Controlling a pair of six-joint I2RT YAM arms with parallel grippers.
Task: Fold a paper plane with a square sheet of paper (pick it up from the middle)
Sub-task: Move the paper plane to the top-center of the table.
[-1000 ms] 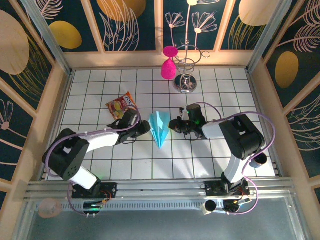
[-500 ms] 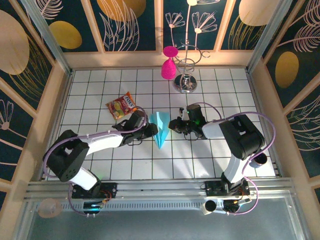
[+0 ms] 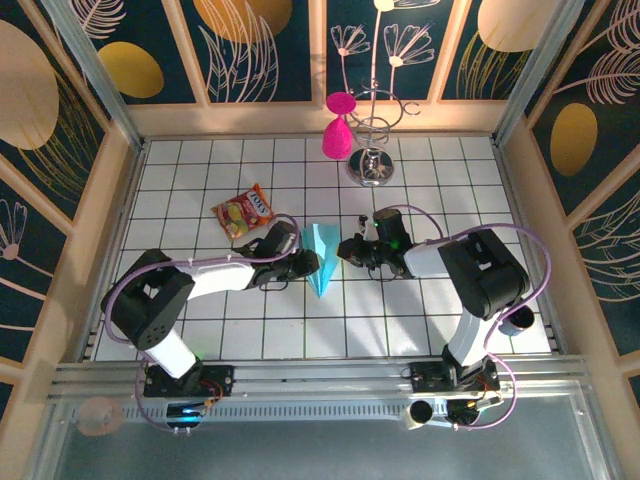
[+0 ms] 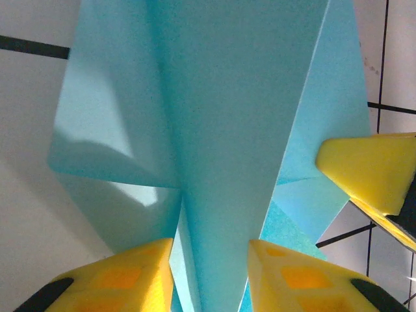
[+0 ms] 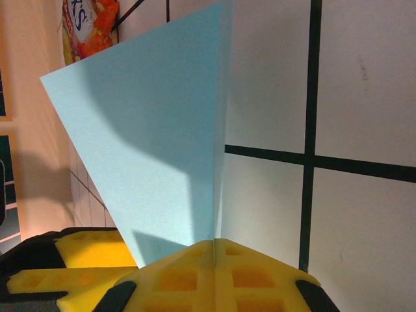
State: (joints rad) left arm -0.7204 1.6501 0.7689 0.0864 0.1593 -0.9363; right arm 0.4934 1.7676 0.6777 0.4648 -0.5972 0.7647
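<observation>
The small light-blue paper plane (image 3: 320,256) sits near the middle of the white, black-gridded tabletop (image 3: 430,180). Its narrow nose points toward the arm bases and its wider tail toward the far wall. It stands tilted up rather than lying flat, with one arm on each side.

The right pincer (image 3: 347,250) meets the plane from the right. In the right wrist view its yellow fingers (image 5: 260,276) are pressed together, and the edge of the paper (image 5: 149,130) runs straight into the seam between them, so it is pinching the plane. From there the sheet rises as a broad upright triangle.

The left pincer (image 3: 304,265) reaches in from the left, right up against the plane. In the left wrist view its two yellow fingertips (image 4: 123,276) stand apart, with the plane's middle strip (image 4: 240,97) running down between them. The pincer is spread around that strip; whether the pads touch the paper I cannot tell. At the right of the same view, a yellow finger (image 4: 367,172) of the right pincer rests against the plane's edge.

A red-and-yellow snack packet (image 3: 243,211) lies flat on the tabletop, beyond and to the left of the plane and apart from it. A bright pink vase-shaped object (image 3: 337,132) and a chrome wire stand (image 3: 371,165) sit near the far edge.
</observation>
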